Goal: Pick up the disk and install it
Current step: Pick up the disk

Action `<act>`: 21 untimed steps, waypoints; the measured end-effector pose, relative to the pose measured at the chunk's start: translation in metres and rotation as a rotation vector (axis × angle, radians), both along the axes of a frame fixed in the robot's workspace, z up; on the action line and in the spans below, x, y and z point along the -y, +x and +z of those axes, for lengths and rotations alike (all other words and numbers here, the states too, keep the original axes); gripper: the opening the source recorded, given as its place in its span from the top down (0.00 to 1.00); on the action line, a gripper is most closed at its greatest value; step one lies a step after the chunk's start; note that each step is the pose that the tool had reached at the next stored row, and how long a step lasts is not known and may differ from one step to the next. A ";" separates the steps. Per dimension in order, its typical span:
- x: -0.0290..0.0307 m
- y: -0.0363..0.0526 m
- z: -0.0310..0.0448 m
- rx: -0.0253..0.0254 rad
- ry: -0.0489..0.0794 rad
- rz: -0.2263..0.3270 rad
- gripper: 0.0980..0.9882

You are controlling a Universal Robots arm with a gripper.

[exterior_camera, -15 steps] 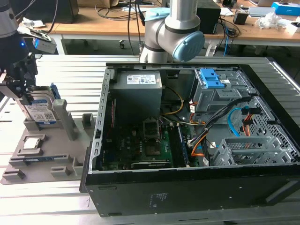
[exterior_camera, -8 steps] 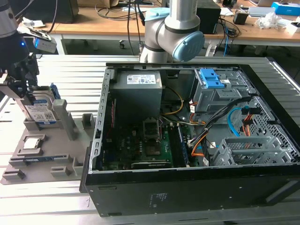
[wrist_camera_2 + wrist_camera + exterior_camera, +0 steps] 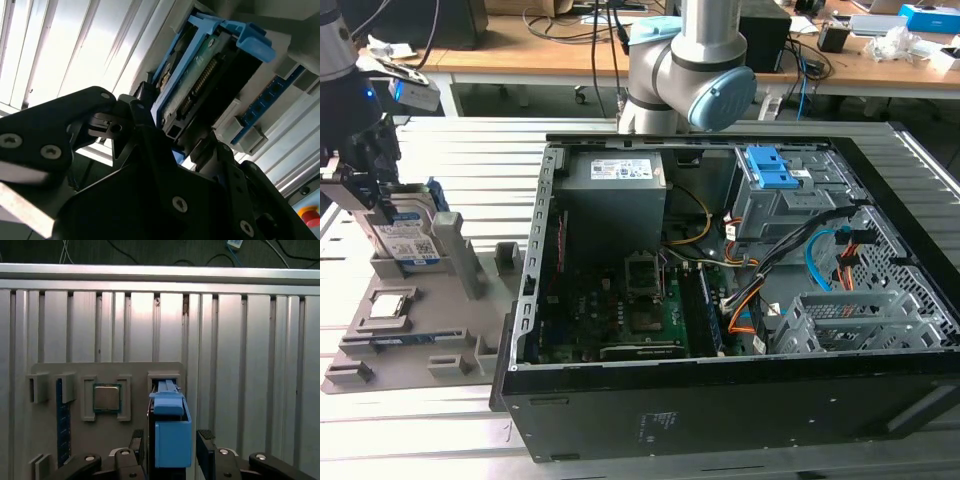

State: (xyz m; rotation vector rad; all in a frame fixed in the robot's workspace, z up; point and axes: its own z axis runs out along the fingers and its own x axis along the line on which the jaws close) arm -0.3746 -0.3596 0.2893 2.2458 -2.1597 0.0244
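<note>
The fingers (image 3: 205,439) are open, one on each side of the disk (image 3: 170,437). In the first wrist view a thin dark gap separates each one from the blue bracket, so they straddle the disk and, as far as the view shows, do not pinch it.

The disk (image 3: 408,238) stands on edge in a slot at one end of the grey holder plate (image 3: 420,335). Its labelled face is upright and the bracket's blue tab is uppermost. A small square CPU chip (image 3: 388,305) lies flat in a pocket of the same holder, just beside the slot. The holder rests on the ribbed metal tabletop (image 3: 470,160), and the open computer case (image 3: 720,410) stands beside it, on the exterior view's right. The blue-topped drive cage (image 3: 775,180) sits inside the case, well apart from the holder.

The disk will likely handle as a stiff, dense block, heavy for its size, with smooth metal faces that could slip under a weak hold. The plastic bracket looks springier and would probably flex. The second wrist view shows a green circuit board and a row of connector pins on one face of the disk (image 3: 200,80), and those look like the fragile parts.

The soundest hold seems to be across the disk's thickness, on the bracket's side rails where metal backs them. The fingers should sit below the projecting tab and clear of the pins. Because the slot holds the disk closely, a tilted pull might jam it against the holder's walls.
</note>
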 end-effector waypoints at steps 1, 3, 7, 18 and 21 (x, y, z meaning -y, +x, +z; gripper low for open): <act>-0.0001 -0.0003 -0.0003 0.0002 0.000 0.003 0.50; -0.0001 -0.0005 -0.0006 -0.0001 0.000 0.003 0.50; -0.0001 -0.0006 -0.0008 0.0000 0.000 0.003 0.50; -0.0002 -0.0006 -0.0014 0.0000 0.000 0.003 0.70; -0.0002 -0.0006 -0.0017 0.0000 0.000 0.003 0.70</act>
